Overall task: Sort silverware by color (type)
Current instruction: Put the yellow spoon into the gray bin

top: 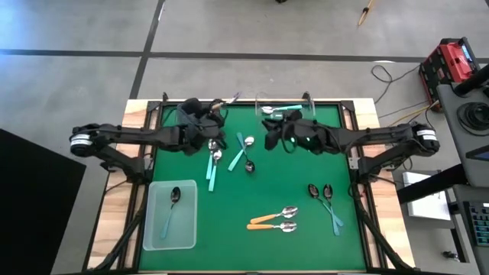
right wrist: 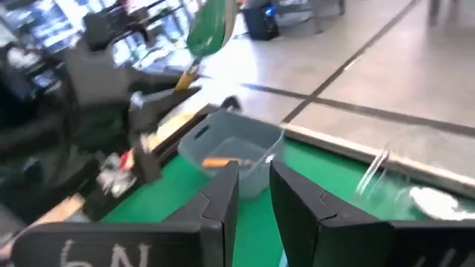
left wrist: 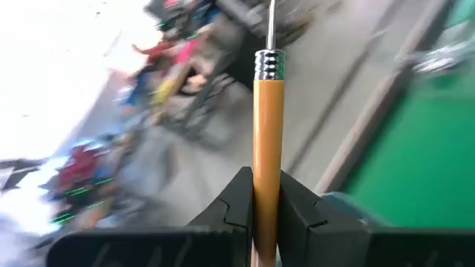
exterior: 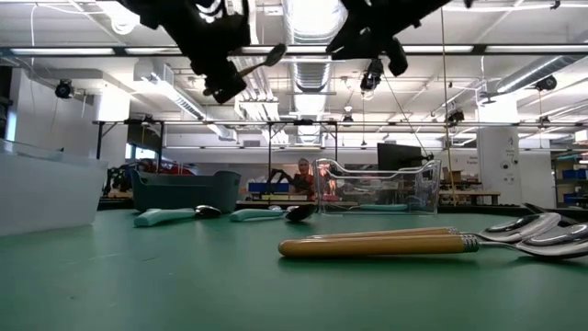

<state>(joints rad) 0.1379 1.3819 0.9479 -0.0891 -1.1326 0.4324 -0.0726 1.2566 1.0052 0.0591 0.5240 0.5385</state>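
My left gripper hangs above the table's far left, over a grey bin, shut on an orange-handled spoon. In the high view the spoon's silver end sticks out past the far edge. My right gripper hovers over the far middle, open, with nothing between its fingers. Another orange-handled spoon lies in the grey bin. Teal-handled spoons lie on the green mat below the grippers. Two orange-handled spoons and two dark spoons lie nearer the front. My left gripper pinches the spoon's orange handle between its two fingers. The handle runs along the fingers and sticks out ahead of them, its silver neck and bowl end pointing away. The spoon is lifted clear of the table, roughly level.
A clear container with a teal-handled spoon stands at the far edge, right of the grey bin. A clear tray at the near left holds a dark spoon with a light-blue handle. Bare mat lies in the middle.
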